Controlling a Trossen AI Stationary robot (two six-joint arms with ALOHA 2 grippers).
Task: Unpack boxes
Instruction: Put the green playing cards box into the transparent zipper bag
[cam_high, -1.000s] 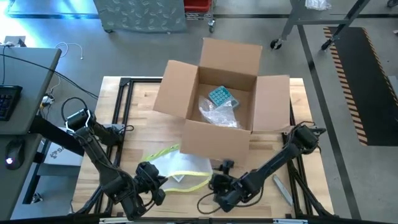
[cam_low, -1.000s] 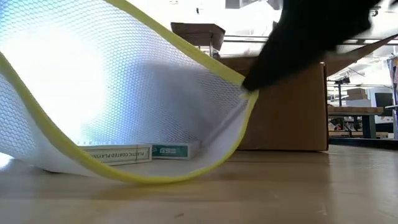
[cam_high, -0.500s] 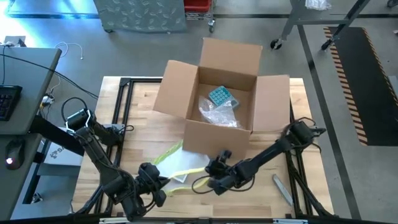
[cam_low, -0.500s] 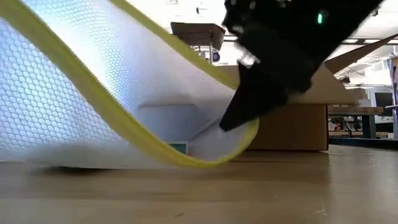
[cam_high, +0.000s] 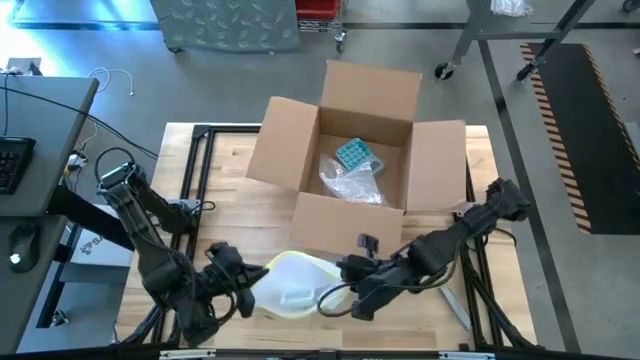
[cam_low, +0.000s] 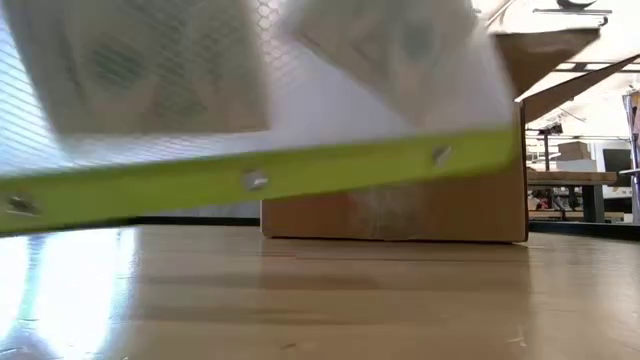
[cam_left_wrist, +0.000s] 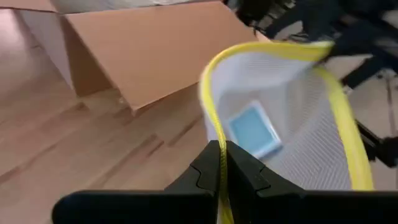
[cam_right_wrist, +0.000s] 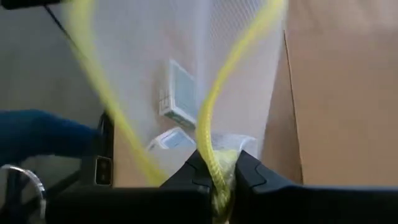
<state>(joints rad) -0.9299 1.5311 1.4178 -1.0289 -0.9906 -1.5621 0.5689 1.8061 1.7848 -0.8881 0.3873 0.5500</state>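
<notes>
**Open carton at the back, mesh pouch pinched from both ends**

Your carton (cam_high: 350, 165) is plain brown corrugated cardboard, the biggest thing on the tabletop (cam_high: 225, 160), standing at the far middle with all four flaps folded outward. Looking straight down you can see into it: a small teal item (cam_high: 353, 153) rests on crinkly clear film (cam_high: 352, 182) at the bottom. From table height its near wall (cam_low: 395, 212) shows as a flat brown face sitting squarely on the wood, with one flap jutting out above at the upper right.

Just in front of the carton, a clear mesh pouch with a yellow edge (cam_high: 290, 285) is stretched between your two arms. Small flat boxes (cam_left_wrist: 252, 129) lie inside it. In the low view the yellow band (cam_low: 260, 180) crosses the frame close to the lens and hides much of the carton.

Your left pincer (cam_left_wrist: 219, 163) is closed on the yellow edge at the pouch's left end. Your right pincer (cam_right_wrist: 217, 173) is closed on the yellow edge at the other end, beside the carton's front wall.

A desk with a keyboard (cam_high: 12, 160) stands off to the left of the tabletop.
</notes>
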